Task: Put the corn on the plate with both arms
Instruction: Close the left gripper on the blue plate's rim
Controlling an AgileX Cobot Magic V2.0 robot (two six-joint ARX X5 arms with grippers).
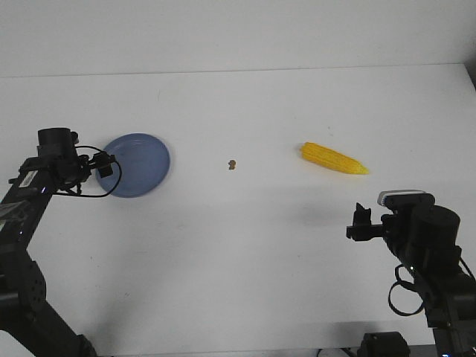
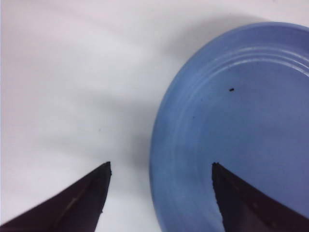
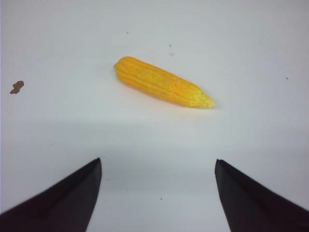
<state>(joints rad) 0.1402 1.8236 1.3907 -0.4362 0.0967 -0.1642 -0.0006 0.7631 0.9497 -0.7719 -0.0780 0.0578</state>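
Note:
The yellow corn [image 1: 334, 158] lies on the white table at the right, its pointed end toward the right; it also shows in the right wrist view as corn [image 3: 161, 82]. My right gripper [image 1: 362, 217] hovers short of it, open and empty, right gripper [image 3: 158, 162] with bare table between the tips. The blue plate [image 1: 141, 165] sits at the left. My left gripper [image 1: 106, 163] is at the plate's left rim, open; in the left wrist view the left gripper [image 2: 161, 164] straddles the rim of the plate [image 2: 231, 130], holding nothing.
A small brown speck [image 1: 232, 163] lies on the table between plate and corn, also seen as the speck [image 3: 17, 87]. The table's far edge [image 1: 238, 71] runs across the back. Black cables loop off both arms.

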